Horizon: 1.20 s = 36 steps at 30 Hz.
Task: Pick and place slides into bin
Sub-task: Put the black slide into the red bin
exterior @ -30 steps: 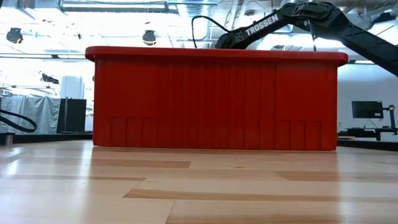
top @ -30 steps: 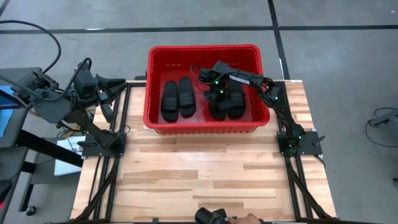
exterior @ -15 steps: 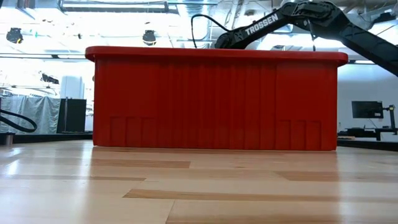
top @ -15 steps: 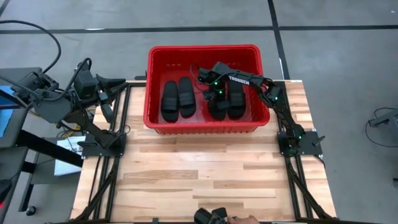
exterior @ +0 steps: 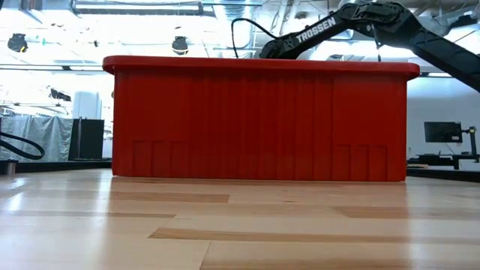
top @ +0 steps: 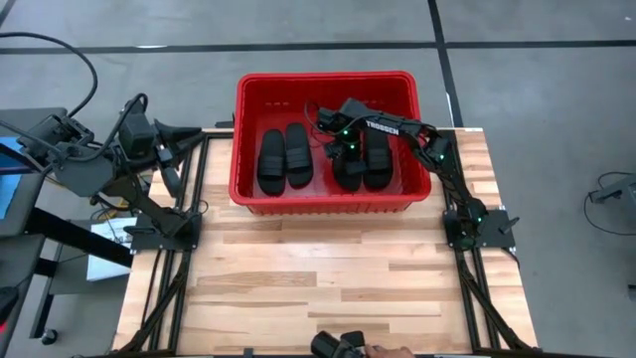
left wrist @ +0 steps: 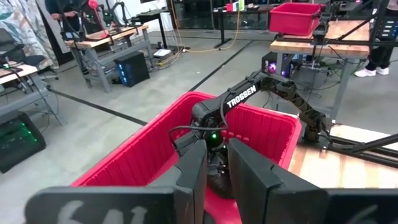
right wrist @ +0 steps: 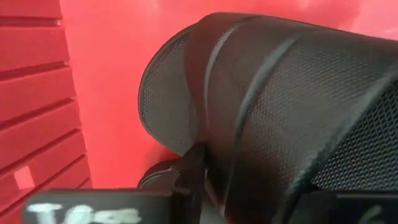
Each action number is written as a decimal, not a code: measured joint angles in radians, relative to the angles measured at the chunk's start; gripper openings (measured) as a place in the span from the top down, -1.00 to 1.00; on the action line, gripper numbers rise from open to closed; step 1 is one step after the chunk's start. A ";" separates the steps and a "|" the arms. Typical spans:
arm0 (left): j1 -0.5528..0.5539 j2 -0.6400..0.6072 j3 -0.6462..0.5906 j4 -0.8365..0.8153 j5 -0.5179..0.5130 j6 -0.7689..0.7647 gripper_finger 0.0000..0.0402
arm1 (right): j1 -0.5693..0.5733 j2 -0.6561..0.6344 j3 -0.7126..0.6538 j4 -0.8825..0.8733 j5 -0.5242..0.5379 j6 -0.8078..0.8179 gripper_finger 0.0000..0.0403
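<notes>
Reaching into the bin's (top: 325, 203) right end, the right gripper (top: 341, 149), fingers narrowly parted, straddles a soft, light slide's (top: 350, 169) stiff strap, its best hold; the left gripper (top: 191, 131), fingers narrowly apart, waits off the table's left edge.

**One brand word, on the right arm**

"TROSSEN" stands in white capitals on the right arm (top: 384, 126), along the dark link just behind its gripper. It reads clearly in the low view (exterior: 315, 31) and in the left wrist view (left wrist: 241, 98), and smaller from above. White marks near the fingers in both wrist views are too blurred to read.
</notes>
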 joint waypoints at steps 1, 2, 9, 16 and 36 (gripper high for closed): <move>0.000 0.000 0.000 0.000 0.005 0.000 0.71 | 0.000 0.000 -0.005 0.005 0.000 0.000 0.64; 0.000 0.000 0.000 0.000 0.010 0.000 0.71 | 0.000 -0.001 -0.013 0.013 0.000 0.001 0.62; 0.000 0.000 0.000 -0.001 0.012 0.000 0.71 | -0.010 -0.005 -0.051 0.044 0.000 0.028 0.44; 0.000 0.000 0.000 -0.001 0.012 0.000 0.71 | -0.007 -0.002 -0.053 0.064 0.004 0.045 0.15; 0.000 0.000 0.000 -0.002 0.012 0.000 0.71 | -0.005 0.000 -0.054 0.072 0.003 0.064 -0.19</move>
